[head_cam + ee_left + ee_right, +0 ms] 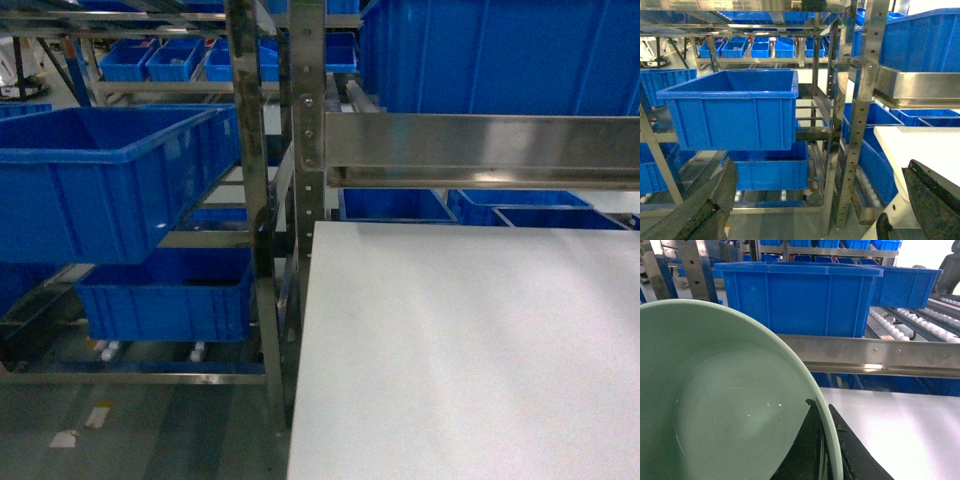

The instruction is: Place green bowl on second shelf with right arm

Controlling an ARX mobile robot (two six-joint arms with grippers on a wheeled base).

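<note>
The green bowl (725, 405) is filling my right wrist view, right fingers (812, 450) clamping its rim; left fingers (810, 200) apart. I'm aiming to lift it over the steel rail (875, 356) onto the second shelf (910, 325).

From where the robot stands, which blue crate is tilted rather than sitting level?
The big crate at upper left on the steel rack. It slopes down toward the front, while the crate below it sits level.
</note>
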